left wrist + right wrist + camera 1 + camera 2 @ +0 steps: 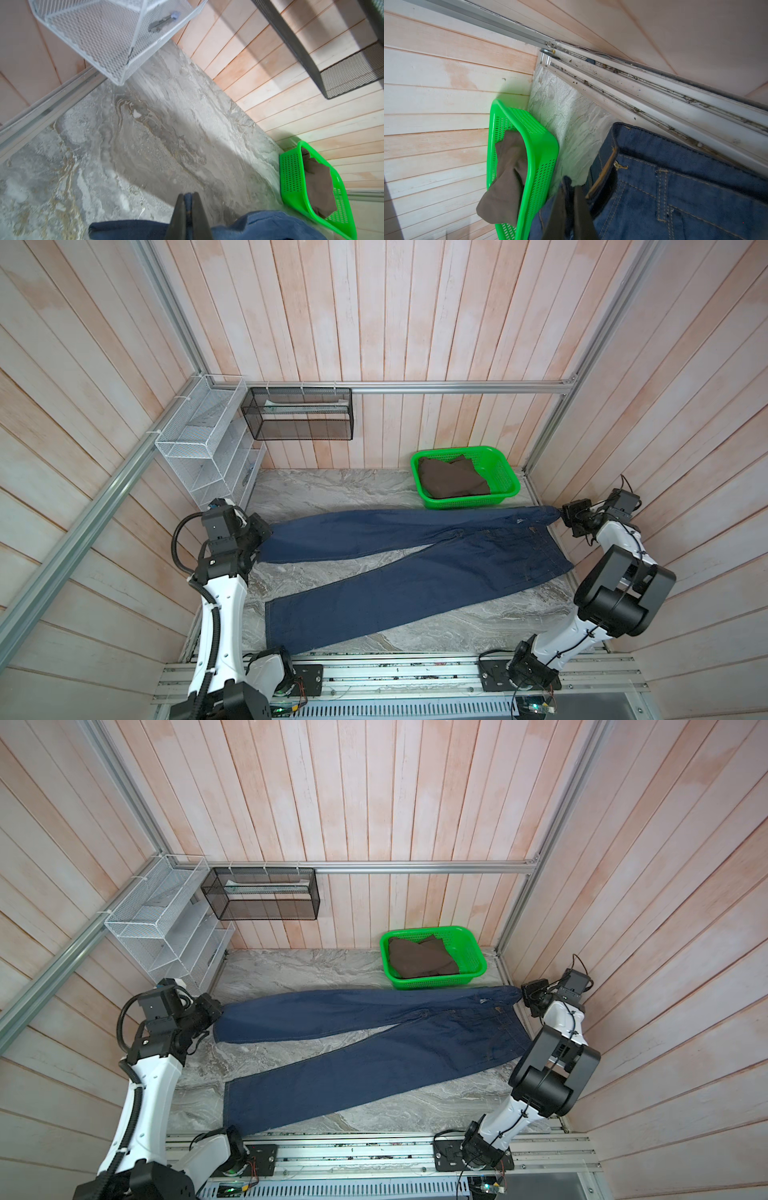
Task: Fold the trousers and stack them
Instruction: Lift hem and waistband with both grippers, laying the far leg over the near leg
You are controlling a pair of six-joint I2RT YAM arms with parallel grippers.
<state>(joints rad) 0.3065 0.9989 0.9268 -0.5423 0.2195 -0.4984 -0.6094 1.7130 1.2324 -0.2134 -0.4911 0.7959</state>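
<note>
Navy trousers [415, 572] spread on worktop [332, 489]: left end effector [266, 537] clenched on leg hem at 9 o'clock, right end effector [561, 516] clenched on waistband at 3 o'clock.

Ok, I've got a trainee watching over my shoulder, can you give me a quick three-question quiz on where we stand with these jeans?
1. True or false: the left gripper is shut on the far-leg hem of the trousers.
2. Which part does the right gripper hold? A) the far corner of the waistband B) the near leg's hem C) the crotch seam
3. Fill in: the brown garment lies in the green ___.

Key: 1 true; 2 A; 3 basket.
</note>
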